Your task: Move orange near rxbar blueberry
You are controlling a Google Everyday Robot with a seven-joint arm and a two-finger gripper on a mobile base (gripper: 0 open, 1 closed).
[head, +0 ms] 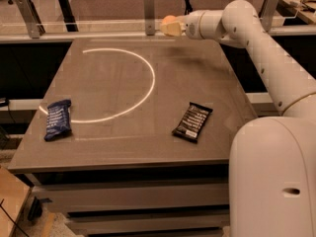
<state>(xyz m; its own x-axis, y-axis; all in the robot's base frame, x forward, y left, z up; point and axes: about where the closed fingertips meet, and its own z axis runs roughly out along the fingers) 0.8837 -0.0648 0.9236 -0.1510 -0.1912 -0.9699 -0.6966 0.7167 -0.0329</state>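
At the table's far edge, smooth plastic gripper clasps seemingly smooth-skinned orange.
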